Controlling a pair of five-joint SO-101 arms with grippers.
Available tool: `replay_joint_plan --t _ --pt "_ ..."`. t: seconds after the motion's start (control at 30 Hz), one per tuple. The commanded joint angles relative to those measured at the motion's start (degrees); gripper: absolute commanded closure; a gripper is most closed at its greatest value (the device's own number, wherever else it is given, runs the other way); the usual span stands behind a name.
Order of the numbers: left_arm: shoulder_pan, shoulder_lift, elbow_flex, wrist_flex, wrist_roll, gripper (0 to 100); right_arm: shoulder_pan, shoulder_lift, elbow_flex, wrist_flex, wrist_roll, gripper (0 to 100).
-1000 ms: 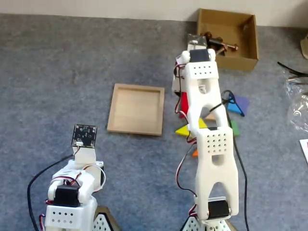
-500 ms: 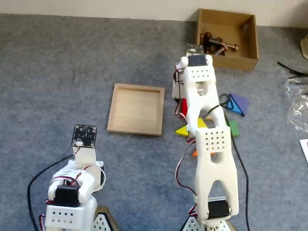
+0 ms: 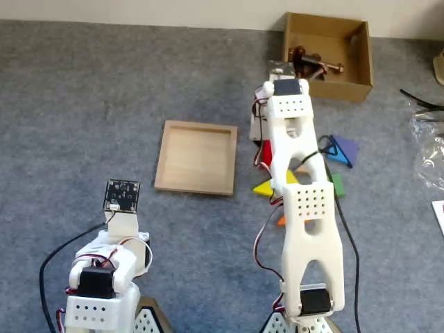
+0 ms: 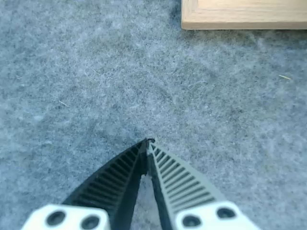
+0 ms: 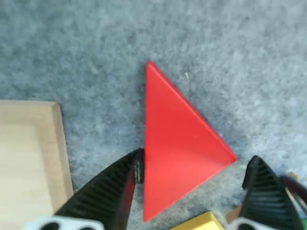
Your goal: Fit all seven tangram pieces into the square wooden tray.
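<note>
Right arm (image 3: 309,215) eased back a hair in the last second, nothing else moved. Nearest me, left gripper (image 4: 147,143) parked by its base, tips together, empty. Next out, wooden tray (image 3: 196,157) — bare, zero of seven in. Orange piece (image 3: 281,220), yellow piece (image 3: 263,187), green piece (image 3: 338,184) loose on the carpet (image 3: 104,83) beside it. Right gripper (image 5: 195,160) spread either side of the red triangle (image 5: 177,143), lying flat just off the tray — not clamped. No readable print anywhere.
</note>
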Motion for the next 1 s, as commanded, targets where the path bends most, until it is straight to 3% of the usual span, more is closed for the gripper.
replay_joint_plan --t 0.0,0.97 --pt "1.0 -0.4 1.1 -0.2 0.4 99 0.5 -1.0 -3.4 -0.8 0.7 68.4" --pt "1.0 -0.4 1.1 -0.2 0.4 99 -1.4 3.7 -3.7 -2.3 0.7 68.5"
